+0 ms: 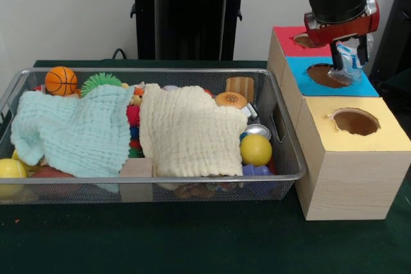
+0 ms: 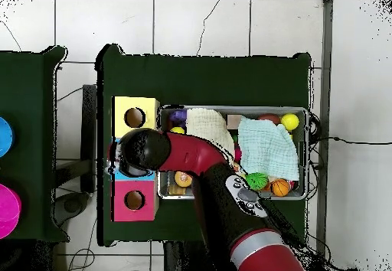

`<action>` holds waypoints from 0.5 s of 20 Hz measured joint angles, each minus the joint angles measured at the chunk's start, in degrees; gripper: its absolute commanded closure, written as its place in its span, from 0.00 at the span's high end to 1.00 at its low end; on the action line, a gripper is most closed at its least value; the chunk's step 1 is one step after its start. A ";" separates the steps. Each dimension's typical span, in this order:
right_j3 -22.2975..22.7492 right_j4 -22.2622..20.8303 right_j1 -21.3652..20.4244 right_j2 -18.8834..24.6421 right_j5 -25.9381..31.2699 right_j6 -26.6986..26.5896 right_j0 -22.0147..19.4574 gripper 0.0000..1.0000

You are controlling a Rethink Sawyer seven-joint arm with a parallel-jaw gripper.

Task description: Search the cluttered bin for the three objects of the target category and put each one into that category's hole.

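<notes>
The hand [image 1: 347, 62] hangs over the far edge of the hole [image 1: 329, 75] in the blue-topped box, the middle of three wooden boxes standing just beside the bin [image 1: 282, 123] on the counter [image 1: 192, 235]. Its fingers are clenched on a small pale, translucent item [image 1: 350, 65] whose lower end sits at or just inside the rim of the opening; it looks like clear plastic, but what exactly the item is cannot be made out. In the overhead view the arm [image 2: 191, 157] covers most of the blue box, so alignment has to be judged from the front view alone. To finish this drop cleanly, the hand should be centred over the opening rather than its far edge, lowered a little so the item is well within the rim, and only then released, so that nothing catches on the blue card or tips toward the red-topped hole [image 1: 303, 40] or the yellow-topped hole [image 1: 355, 121]. The bin remains crowded: a mint cloth [image 1: 70, 129] and a cream cloth [image 1: 189, 129] cover most of it, with a small basketball [image 1: 61, 80], a yellow ball [image 1: 255, 149] and a wooden block [image 1: 136, 167] showing around them.
</notes>
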 measured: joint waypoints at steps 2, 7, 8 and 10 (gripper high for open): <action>0.00 0.00 0.00 -0.05 0.16 0.00 0.07 0.00; 0.00 0.00 0.01 -0.10 0.39 0.00 0.09 0.00; -0.01 -0.01 0.01 -0.12 0.49 0.00 0.09 0.00; 0.00 -0.01 -0.03 -0.21 0.50 0.00 0.09 0.00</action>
